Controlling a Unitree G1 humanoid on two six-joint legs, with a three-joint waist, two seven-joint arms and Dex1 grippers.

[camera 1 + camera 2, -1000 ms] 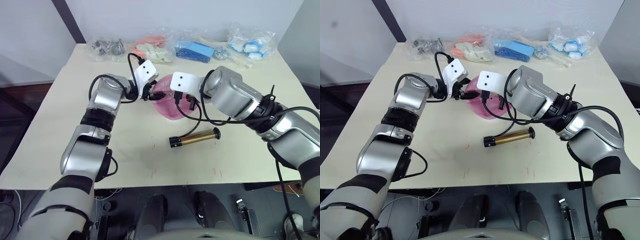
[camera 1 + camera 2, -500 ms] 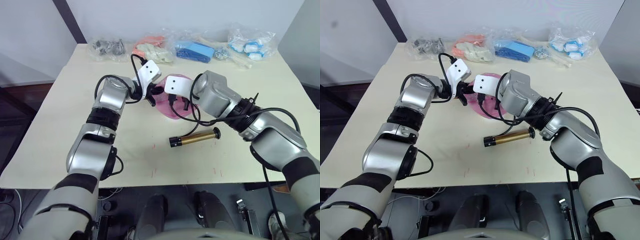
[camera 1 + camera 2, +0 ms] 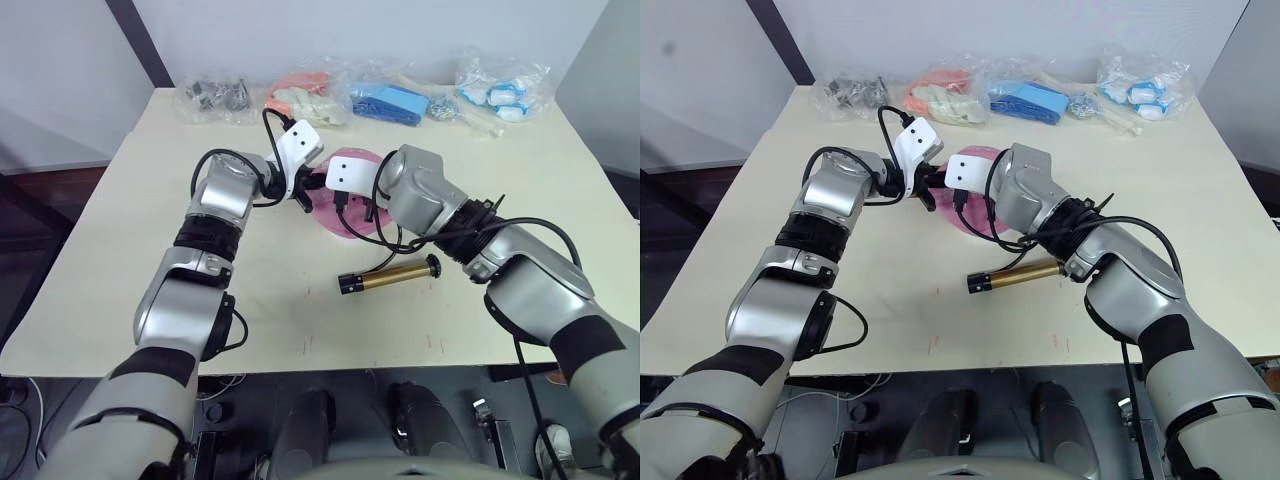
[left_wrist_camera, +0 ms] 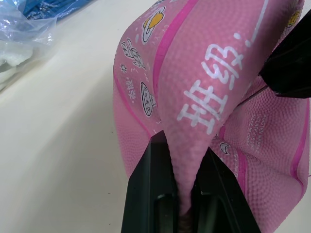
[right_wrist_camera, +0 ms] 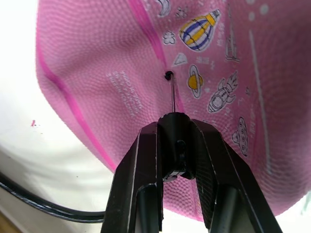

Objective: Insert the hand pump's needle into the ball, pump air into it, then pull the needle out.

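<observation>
Claws meet over the middle of the bench, both working on the ball — a limp pink ball with cartoon stickers, lying a little in front of the row of clear bags at the far edge. The left claw is clamped on a raised fold of the ball's skin, one black finger on each side of the fold. The right claw pinches the needle by its black fitting, and the thin metal pin runs straight to the black valve dot, its tip right at the hole — how far it has entered cannot be told. From the fitting a black hose loops back to the hand pump, whose bronze tube lies flat on the bench nearer the robot, well apart from the ball.
</observation>
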